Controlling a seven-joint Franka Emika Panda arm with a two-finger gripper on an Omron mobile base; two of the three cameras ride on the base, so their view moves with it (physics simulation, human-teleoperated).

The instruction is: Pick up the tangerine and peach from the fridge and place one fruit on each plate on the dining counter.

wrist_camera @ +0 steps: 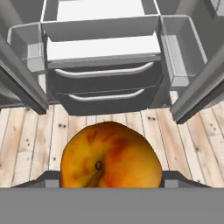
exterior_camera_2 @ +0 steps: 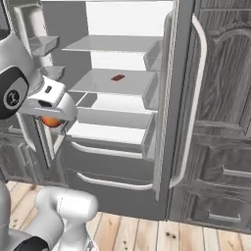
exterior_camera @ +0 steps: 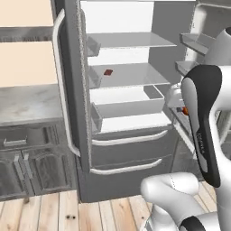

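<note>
1 fridge (exterior_camera: pixel 131 90), both doors open: 2 doors, each with 1 long curved pale handle (exterior_camera: pixel 63 85), so 2 door handles counted across the base views. 2 lower drawers (wrist_camera: pixel 105 85), each with 1 curved handle. Inside: 3 white shelves (exterior_camera_2: pixel 115 81) counted, with 1 small dark red item (exterior_camera: pixel 108 72) on the middle shelf. Fruit: 1 peach (wrist_camera: pixel 109 157), orange-yellow with red blush. Door bins (wrist_camera: pixel 181 54): at least 2 per door; exact count unclear. 1 wall counter (exterior_camera: pixel 27 103) left of the fridge.
</note>
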